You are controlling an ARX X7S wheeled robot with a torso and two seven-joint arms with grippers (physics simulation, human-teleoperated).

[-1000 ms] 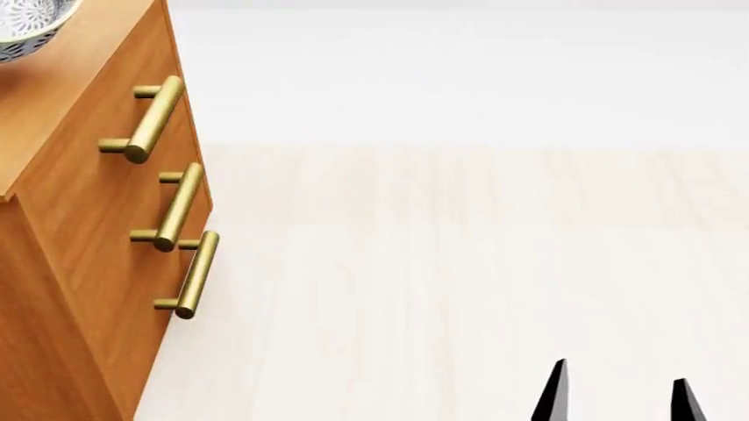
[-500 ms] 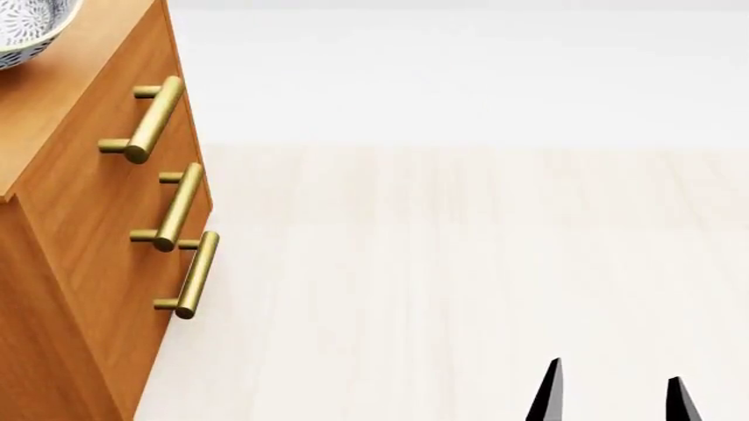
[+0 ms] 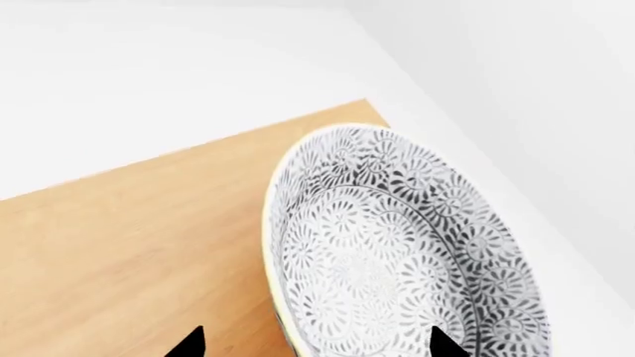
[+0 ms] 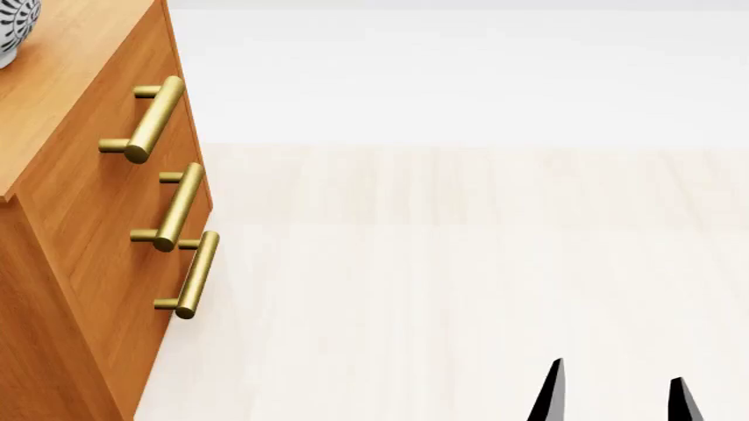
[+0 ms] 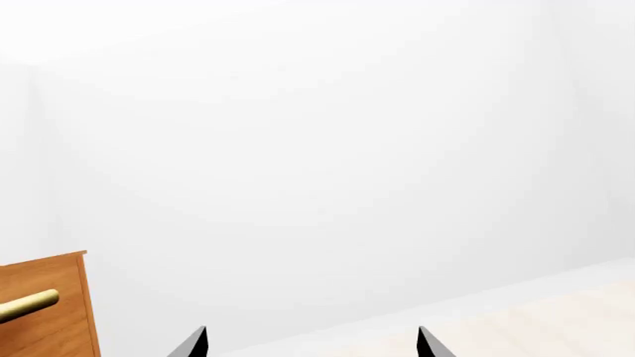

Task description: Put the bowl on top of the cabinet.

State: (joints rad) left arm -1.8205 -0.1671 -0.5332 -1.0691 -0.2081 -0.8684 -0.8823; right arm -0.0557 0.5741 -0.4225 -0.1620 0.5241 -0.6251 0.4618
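Clearly the bowl [image 3: 397, 245] is over the cabinet top: in the left wrist picture it fills the lower right of the frame, its patterned inside tilted toward the camera, with the cabinet [image 3: 129, 245] spreading as light wood across the lower left. Whether the bowl's base rests on the wood or hangs just above it cannot be told from these pictures. In the head picture only a sliver of the bowl [image 4: 14, 31] shows at the upper left corner, above the cabinet's [image 4: 82, 210] top edge.

The left gripper [image 3: 315, 343] shows only two dark fingertips at the bottom edge, spread wide with the bowl's near rim between them; whether they press on the bowl is not visible. The step in hand seems to be setting down and letting go. To do it well, the bowl should sit level and well in from the cabinet's corner, which lies close to its far rim, before the fingers part; a tilted release near that corner could let it slide off.

The right gripper [image 4: 611, 393] sits at the lower right of the head picture, fingers apart, holding nothing, over pale floor. Three brass handles [image 4: 150, 118] line the cabinet front at the left. Nothing stands between bowl and wood.
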